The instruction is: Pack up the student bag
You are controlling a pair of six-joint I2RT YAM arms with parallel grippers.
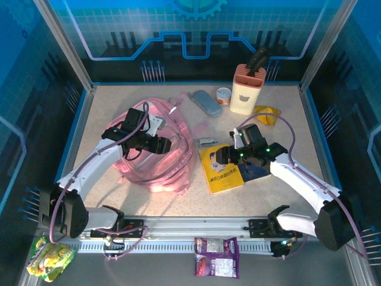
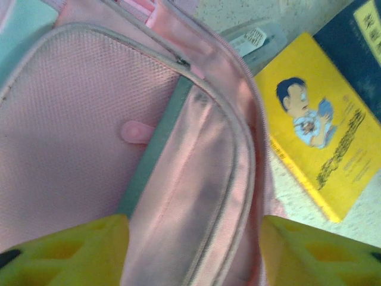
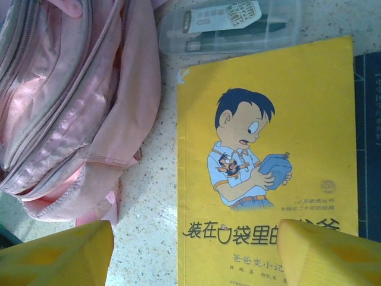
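Currently, the student bag (image 1: 156,161), a large soft pink fabric backpack with white trim, lies slumped on the speckled table (image 1: 149,199) left of centre. Its right side is just beside the thin yellow paperback book (image 3: 268,119).

**Tool state.** My left gripper (image 2: 190,226) hangs over the bag's open main compartment. Its yellow fingers (image 2: 77,250) stand apart, one on each side of the zip-edged rim (image 2: 238,149), and are clamped on nothing. My right gripper (image 3: 193,232) hovers over the book cover with its jaws also apart and empty.

**Handling.**
- I judge the bag to be light, limp and easily collapsed, so it will not hold its mouth open unaided.
- The mesh lining (image 2: 77,119) will likely snag on a fingertip.
- The best hold is probably the stitched rim beside the zip, where the layered cloth gives a firm pinch. Thin single panels would slip or bunch.

**Writing.**
- The book cover shows a cartoon boy and the title 装在口袋里; my finger hides the rest of it.
- The smaller line below the title reads 爸爸变小记; the lines under it are too small to read.
- The clear plastic case (image 3: 232,27) above the book carries a white label whose print I cannot make out.
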